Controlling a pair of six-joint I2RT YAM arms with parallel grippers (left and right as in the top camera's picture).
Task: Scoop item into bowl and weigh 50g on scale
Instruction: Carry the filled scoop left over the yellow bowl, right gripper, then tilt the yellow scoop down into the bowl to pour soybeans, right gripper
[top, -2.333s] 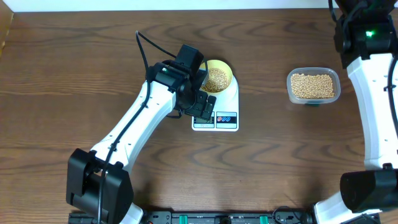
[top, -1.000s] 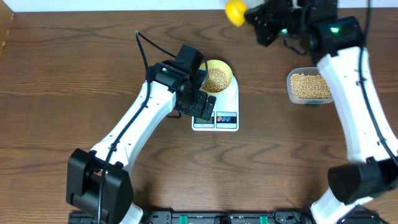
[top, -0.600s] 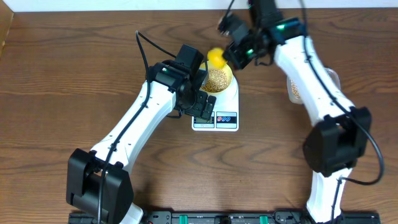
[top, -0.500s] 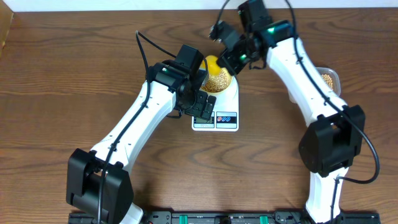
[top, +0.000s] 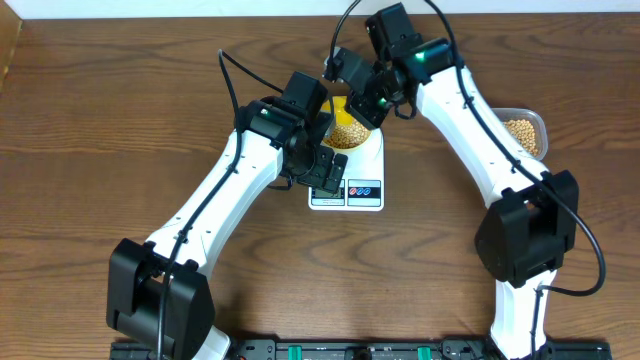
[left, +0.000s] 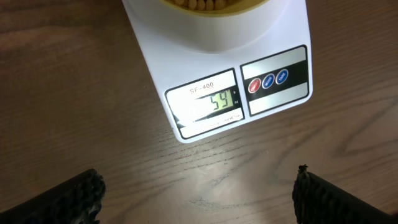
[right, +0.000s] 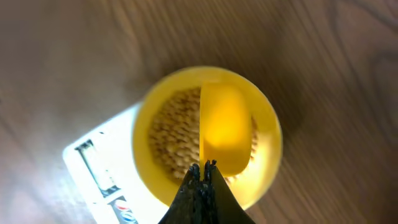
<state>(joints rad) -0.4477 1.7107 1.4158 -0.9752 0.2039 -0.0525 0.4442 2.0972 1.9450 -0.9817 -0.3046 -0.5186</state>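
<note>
The white kitchen scale (top: 367, 162) sits a little toward 12 o'clock from the middle of the brown wooden desk (top: 100, 120). Its display (left: 211, 102) and its red and blue buttons (left: 268, 80) are at the 6 o'clock end. The small yellow bowl (right: 140, 134) stands on the platform at the 12 o'clock end, well filled with tan beans (right: 168, 137).

The right arm reaches in from about 2 o'clock. Its end effector (right: 203, 169) hangs right above the bowl, the two fingers pressed together on the near end of a bright yellow scoop (right: 225, 127). The scoop's cup lies across the 9 o'clock half of the bowl, over the beans.

The left end effector (left: 198, 177) hovers over the desk at the scale's 6 o'clock edge, its fingers spread wide apart and holding nothing. Its camera looks straight down at the readout. The display is lit with two digits; the first is a 5, and the second I can't make out for sure.

Off at 3 o'clock from the scale, a clear plastic tub (top: 527, 130) with more beans in it peeks out from behind the right arm.
</note>
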